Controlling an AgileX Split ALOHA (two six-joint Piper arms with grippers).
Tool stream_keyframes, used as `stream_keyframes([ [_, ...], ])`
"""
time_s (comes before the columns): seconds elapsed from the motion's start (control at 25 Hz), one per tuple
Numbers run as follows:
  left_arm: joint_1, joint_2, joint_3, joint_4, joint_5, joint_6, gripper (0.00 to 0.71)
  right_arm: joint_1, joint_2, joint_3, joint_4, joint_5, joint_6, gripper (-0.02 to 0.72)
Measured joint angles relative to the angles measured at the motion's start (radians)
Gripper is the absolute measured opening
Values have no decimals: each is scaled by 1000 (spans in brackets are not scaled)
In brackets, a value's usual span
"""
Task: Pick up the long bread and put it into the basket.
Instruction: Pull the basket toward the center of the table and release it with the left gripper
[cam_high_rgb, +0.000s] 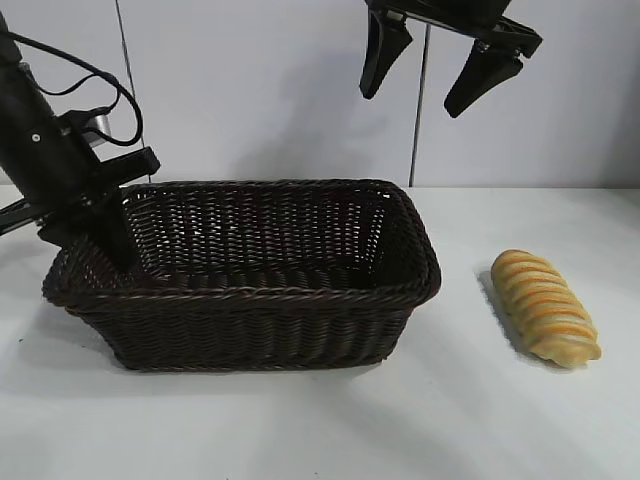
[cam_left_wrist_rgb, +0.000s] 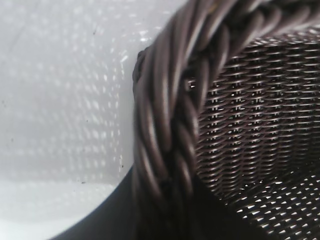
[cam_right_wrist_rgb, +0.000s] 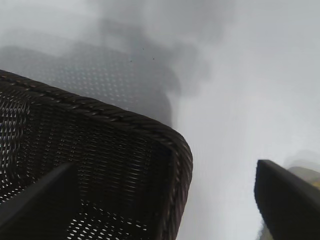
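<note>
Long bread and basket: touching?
Apart. The exterior view shows bare white table between the long bread and the basket.

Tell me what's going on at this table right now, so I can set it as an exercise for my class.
Two robot arms work at a white table. The left gripper is down at the left end of the dark wicker basket, its fingers straddling the braided rim. The right gripper hangs high above the basket's right end, open and holding nothing. The long bread lies on the table to the right of the basket, untouched. Nothing is in the basket yet.
</note>
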Motion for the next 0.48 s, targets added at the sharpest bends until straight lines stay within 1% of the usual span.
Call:
stream_keyframes([
  [0.04, 0, 0, 0, 0, 4, 0, 426, 0, 0, 0, 0, 0, 0, 684],
  [0.08, 0, 0, 0, 0, 13, 0, 473, 0, 0, 0, 0, 0, 0, 684],
  [0.16, 0, -1, 0, 0, 31, 1, 518, 0, 0, 0, 0, 0, 0, 684],
  [0.28, 0, -12, 0, 0, 44, 7, 542, 0, 0, 0, 0, 0, 0, 684],
  [0.48, 0, -66, 0, 28, 52, 8, 547, 0, 0, 0, 0, 0, 0, 684],
])
